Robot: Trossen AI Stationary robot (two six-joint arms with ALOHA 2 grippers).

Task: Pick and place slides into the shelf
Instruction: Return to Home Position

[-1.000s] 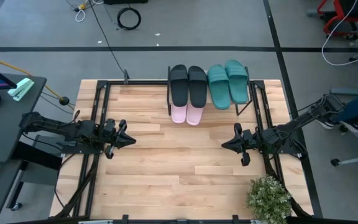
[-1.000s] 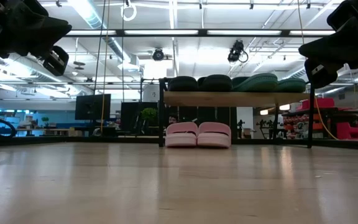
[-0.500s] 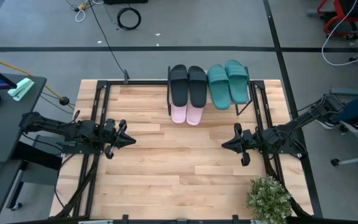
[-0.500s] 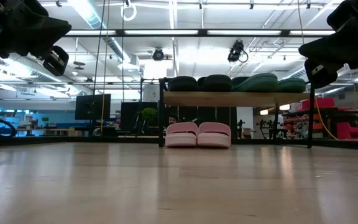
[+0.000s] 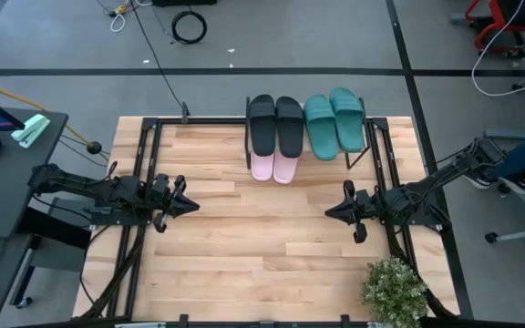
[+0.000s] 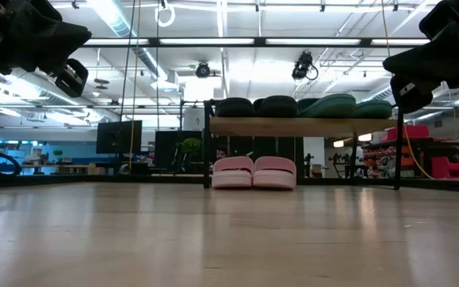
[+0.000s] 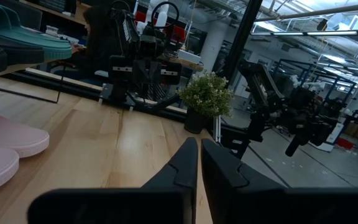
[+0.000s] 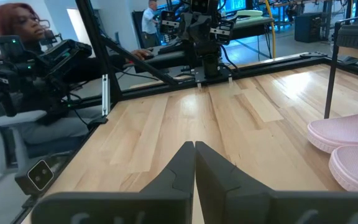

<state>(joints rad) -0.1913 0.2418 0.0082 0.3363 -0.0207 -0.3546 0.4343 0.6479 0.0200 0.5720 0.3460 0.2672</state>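
The shelf (image 5: 365, 146) stands at the table's far edge. Two black slides (image 5: 275, 126) and two teal slides (image 5: 334, 120) lie side by side on its plank top (image 6: 301, 126). Two pale pink slides (image 6: 254, 171) rest on the tabletop beneath it, toes poking out toward the near side (image 5: 273, 168). My left gripper (image 5: 194, 205) hovers shut over the table's left side, and my right gripper (image 5: 328, 212) hovers shut over the right side. Both point toward the table's middle and hold nothing. The wrist views show the pink slides (image 7: 5, 146) (image 8: 353, 146) off to the side.
A potted plant (image 5: 394, 290) stands at the table's near right corner. Black frame rails (image 5: 144, 173) run along the left and right sides. Bare wood (image 5: 262, 246) spreads between the grippers. A person (image 8: 23, 37) sits beyond the table's left edge.
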